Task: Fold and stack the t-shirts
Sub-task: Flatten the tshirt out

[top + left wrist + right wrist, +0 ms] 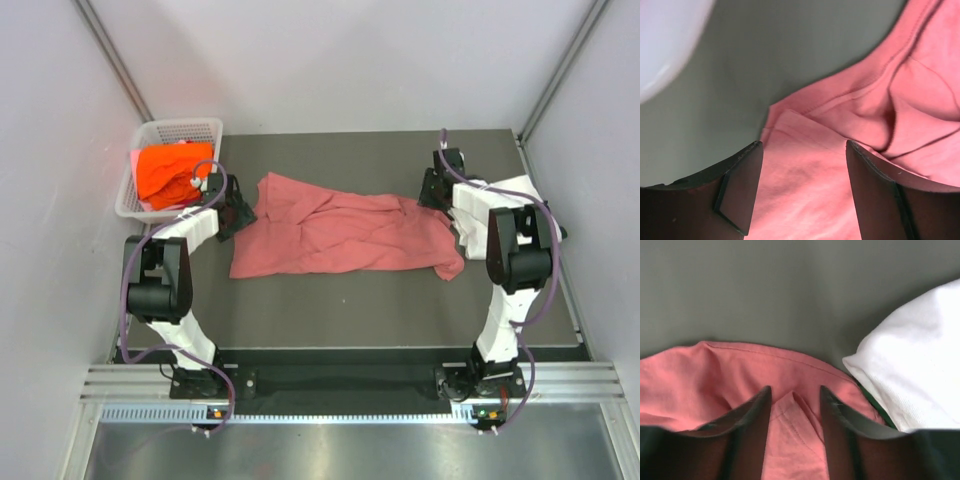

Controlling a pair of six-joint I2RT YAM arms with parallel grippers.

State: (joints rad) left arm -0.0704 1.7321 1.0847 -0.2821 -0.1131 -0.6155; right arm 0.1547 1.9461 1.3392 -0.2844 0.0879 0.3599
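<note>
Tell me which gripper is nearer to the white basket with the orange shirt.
Left. The left gripper sits at the pink shirt's left edge, just beside the basket. The right gripper is across the table, at the shirt's right end.

Grey table (350, 310); pink t-shirt (345, 235), basket (165, 150).

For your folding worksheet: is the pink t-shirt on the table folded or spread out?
Spread out, not folded: the pink t-shirt lies wrinkled and partly doubled over itself across the table.
</note>
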